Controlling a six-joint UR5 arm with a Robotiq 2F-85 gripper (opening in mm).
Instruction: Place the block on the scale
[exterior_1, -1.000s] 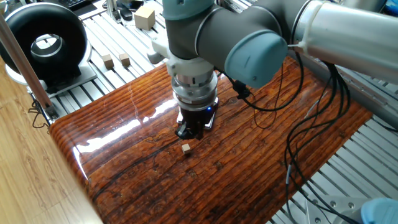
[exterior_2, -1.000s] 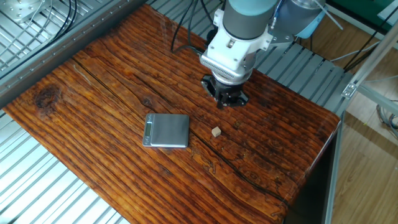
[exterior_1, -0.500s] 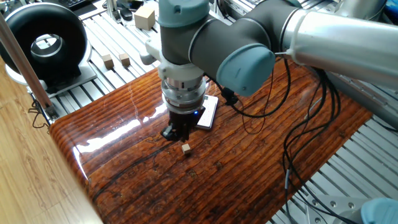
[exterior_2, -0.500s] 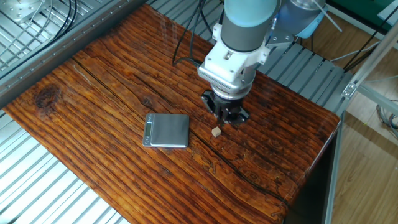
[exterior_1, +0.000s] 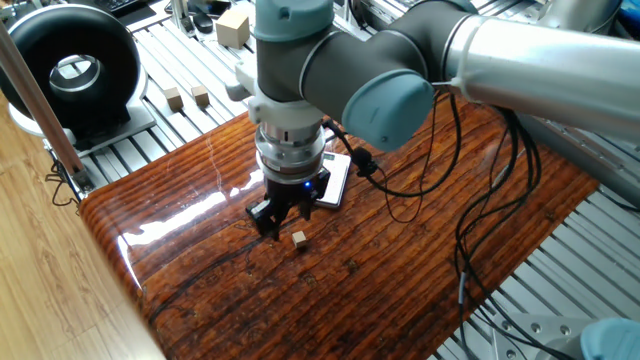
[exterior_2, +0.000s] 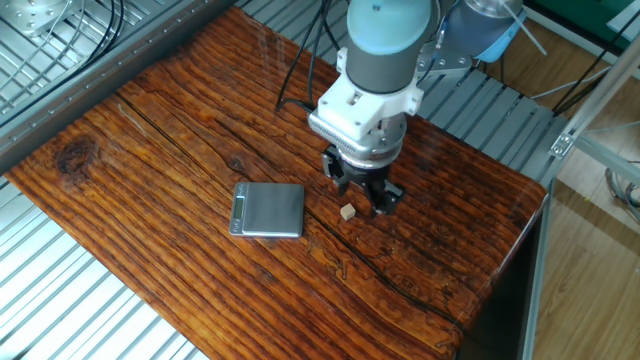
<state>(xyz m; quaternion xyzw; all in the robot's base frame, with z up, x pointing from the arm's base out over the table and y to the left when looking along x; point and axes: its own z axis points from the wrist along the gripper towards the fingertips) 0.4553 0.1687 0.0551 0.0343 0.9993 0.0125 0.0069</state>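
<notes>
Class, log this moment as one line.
gripper: open, beside block | block: on table, ungrasped | scale: bare | phase: approach

table top (exterior_1: 420, 250) — glossy varnished wood, grained | block (exterior_2: 347, 212) — pale bare wood, matt | scale (exterior_2: 268, 210) — smooth brushed-looking plate | gripper (exterior_2: 364, 196) — matt black

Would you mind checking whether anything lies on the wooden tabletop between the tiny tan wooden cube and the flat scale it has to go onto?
Nothing visible does. The tiny tan wooden cube sits on bare tabletop, with only open wood between it and the flat scale. The open hand hovers just beside the cube, away from that stretch.
</notes>
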